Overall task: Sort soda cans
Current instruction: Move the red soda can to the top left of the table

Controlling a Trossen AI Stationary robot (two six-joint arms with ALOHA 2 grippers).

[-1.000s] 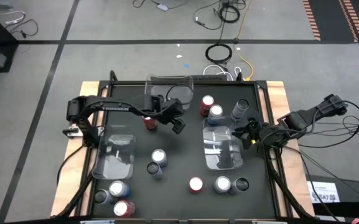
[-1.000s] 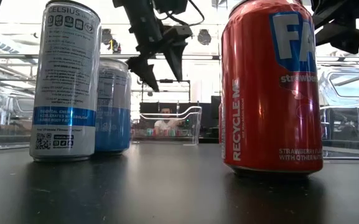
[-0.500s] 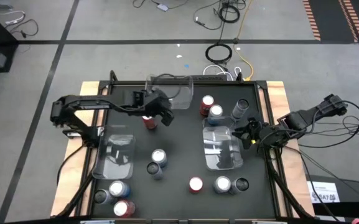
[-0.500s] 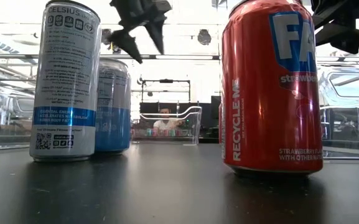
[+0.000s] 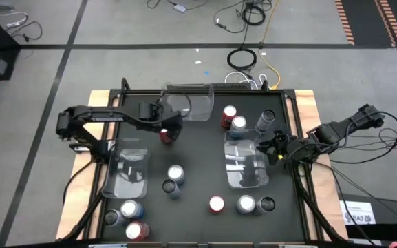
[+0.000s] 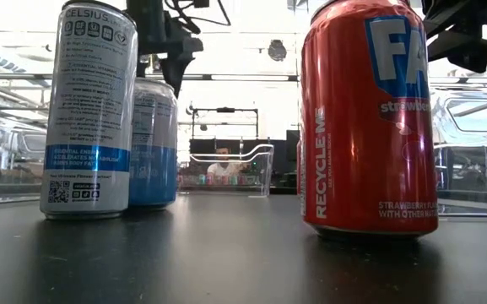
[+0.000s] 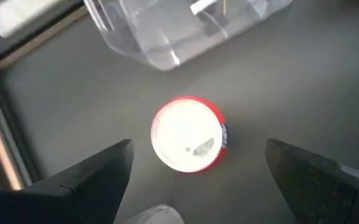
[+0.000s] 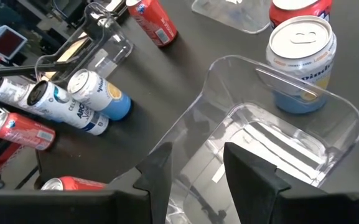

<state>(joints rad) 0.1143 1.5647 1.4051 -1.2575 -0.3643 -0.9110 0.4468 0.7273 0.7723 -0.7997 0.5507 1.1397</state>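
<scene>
A red soda can (image 7: 188, 132) stands upright on the dark table near the far-left middle (image 5: 165, 136). My left gripper (image 7: 199, 149) hangs open above it, pointing steeply down, one finger on either side of the can's silver top and clear of it. The left gripper also shows at the top of the low view (image 6: 165, 38). My right gripper (image 5: 275, 146) waits at the table's right, raised over the right clear bin (image 8: 279, 130), its fingers (image 8: 160, 171) a little apart with nothing between them. More soda cans stand about the table.
Three clear bins: far centre (image 5: 188, 103), left (image 5: 129, 172), right (image 5: 246, 165). Three cans (image 5: 238, 124) stand behind the right bin, two silver-blue ones (image 5: 176, 173) at mid-table, and several along the near edge (image 5: 217, 204). A person shows beyond the table (image 6: 224, 156).
My left gripper has gone toward the table's left edge and a little toward the far edge, and has tipped to point more steeply down. It now stands over the red can, still open. The cans have not moved.
</scene>
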